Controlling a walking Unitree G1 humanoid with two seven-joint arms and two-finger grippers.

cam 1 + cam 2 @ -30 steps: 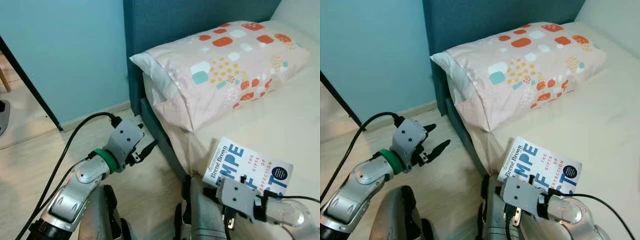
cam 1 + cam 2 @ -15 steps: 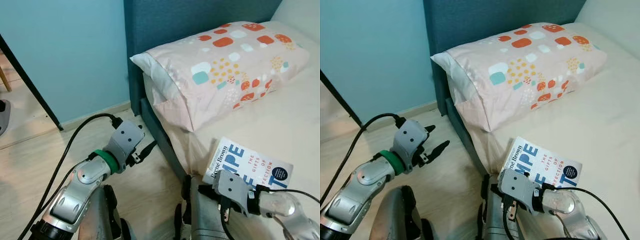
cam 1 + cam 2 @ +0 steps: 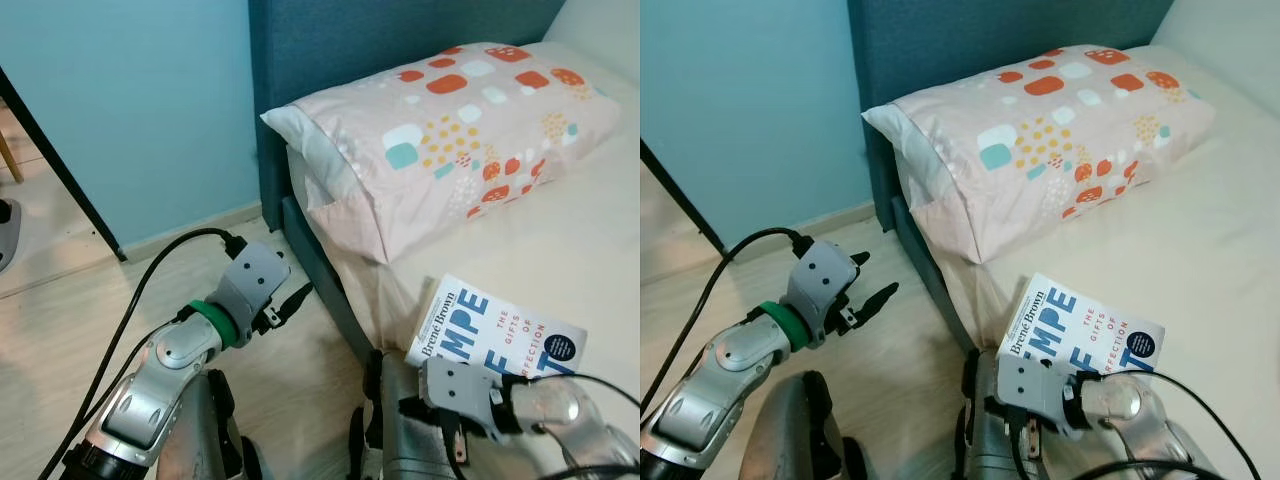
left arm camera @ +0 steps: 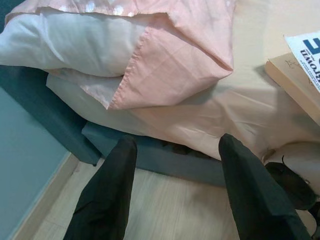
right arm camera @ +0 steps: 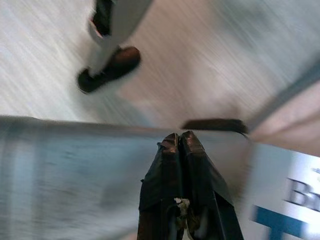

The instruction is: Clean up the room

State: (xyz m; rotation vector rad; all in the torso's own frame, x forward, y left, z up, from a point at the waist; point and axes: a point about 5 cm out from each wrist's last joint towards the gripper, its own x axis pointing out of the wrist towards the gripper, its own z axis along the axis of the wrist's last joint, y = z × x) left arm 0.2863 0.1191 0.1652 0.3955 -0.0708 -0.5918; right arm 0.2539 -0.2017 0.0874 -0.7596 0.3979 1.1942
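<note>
A white paperback book (image 3: 500,335) with blue lettering lies flat on the cream bed sheet (image 3: 590,250), close to the mattress's near edge. A patterned pink pillow (image 3: 450,130) rests at the head of the bed. My left gripper (image 3: 291,279) hovers open over the wooden floor beside the bed frame, its fingers (image 4: 112,190) aimed at the mattress side below the pillow (image 4: 165,60). My right gripper (image 3: 455,447) hangs shut and empty, pointing down just in front of the book's near edge (image 5: 287,205).
A dark teal headboard (image 3: 400,35) and bed frame (image 4: 65,125) stand against the blue wall (image 3: 130,110). A black pole (image 3: 60,170) leans at the left. Pale wooden floor (image 3: 60,330) spreads left of the bed. A black cable (image 3: 140,290) loops off my left arm.
My right wrist has drawn slightly left and down along the book's near edge. The left arm and the book have stayed where they were.
</note>
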